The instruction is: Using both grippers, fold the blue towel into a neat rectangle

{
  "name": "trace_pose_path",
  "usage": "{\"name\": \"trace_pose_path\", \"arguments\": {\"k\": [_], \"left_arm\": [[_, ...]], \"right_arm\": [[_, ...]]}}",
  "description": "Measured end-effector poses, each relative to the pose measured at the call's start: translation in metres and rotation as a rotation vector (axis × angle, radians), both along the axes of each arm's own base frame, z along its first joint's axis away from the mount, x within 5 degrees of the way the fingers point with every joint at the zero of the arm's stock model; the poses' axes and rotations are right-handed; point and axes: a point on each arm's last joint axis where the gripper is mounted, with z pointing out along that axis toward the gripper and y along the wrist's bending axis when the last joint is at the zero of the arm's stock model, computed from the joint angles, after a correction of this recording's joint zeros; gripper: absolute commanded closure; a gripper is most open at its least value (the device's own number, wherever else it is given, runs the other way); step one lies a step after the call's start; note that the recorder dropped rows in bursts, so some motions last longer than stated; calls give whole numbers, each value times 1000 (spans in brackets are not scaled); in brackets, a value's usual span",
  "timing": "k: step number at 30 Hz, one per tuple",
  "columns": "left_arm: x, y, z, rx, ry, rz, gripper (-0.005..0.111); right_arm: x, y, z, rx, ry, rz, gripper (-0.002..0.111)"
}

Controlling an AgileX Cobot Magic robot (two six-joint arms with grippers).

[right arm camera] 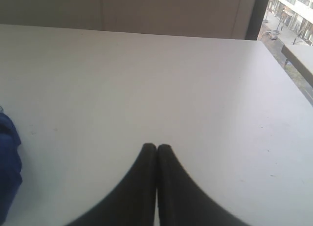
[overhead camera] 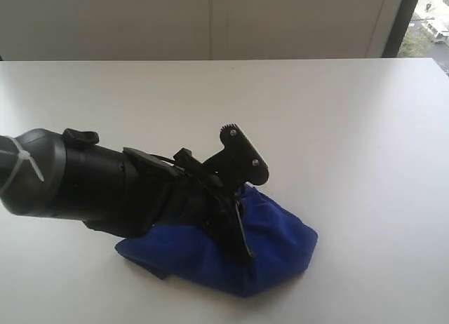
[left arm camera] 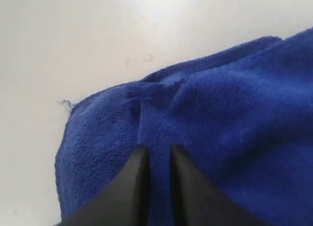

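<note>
The white table (overhead camera: pixel 351 127) fills most of what I can see, bare apart from one thing. My left arm (overhead camera: pixel 91 191) reaches in low from the left of the exterior view and covers a good part of the near side.

Under it lies the blue towel (overhead camera: pixel 273 247), at the near middle of the table. It is not flat. It is a bunched, rounded heap, and its long axis runs roughly across the exterior view, from a thin flap at the left to a fuller lobe at the right.

The left gripper (left arm camera: pixel 155 152) is down on top of that heap. Its jaws stand narrow with a ridge of blue pile between them, and a crease runs away from the tips, so I judge it to be nipping a fold and not just resting there. Beyond the tips a hemmed edge leads to a corner with a small thread tail (left arm camera: pixel 66 103).

The right gripper (right arm camera: pixel 156 147) has its jaws pressed together with nothing in them, over bare table. Only a sliver of towel shows at the margin of its view, so it is well apart from the cloth and the left arm is much the nearer. I cannot find the right arm in the exterior view.

My reading is that the next move depends on bringing the right gripper across to the heap's right-hand end.
</note>
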Motion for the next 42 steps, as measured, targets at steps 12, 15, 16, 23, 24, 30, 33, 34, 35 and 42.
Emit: {"name": "trace_pose_path", "arguments": {"k": [12,15,16,23,24,30,33,34,35,42], "left_arm": [[-1,4,31,-96,-28,9,107],[5,11,49,-223,18,24,107],[7,13,52,-265,44,24,107],[38,49,61,-501,420,11,107],[42,57,57,-451,482,8,107],[44,85,39,-150,644,72,107],[44,79,39,-138,596,61,98],[43,74,39,-129,563,31,93],[42,69,38,-123,545,11,81],[41,46,14,-100,484,11,55]], "right_arm": [[0,0,0,0,0,0,108],[0,0,0,0,0,0,108],[0,0,0,0,0,0,108],[0,0,0,0,0,0,108],[0,0,0,0,0,0,108],[0,0,0,0,0,0,108],[0,0,0,0,0,0,108],[0,0,0,0,0,0,108],[0,0,0,0,0,0,108],[0,0,0,0,0,0,108]]}}
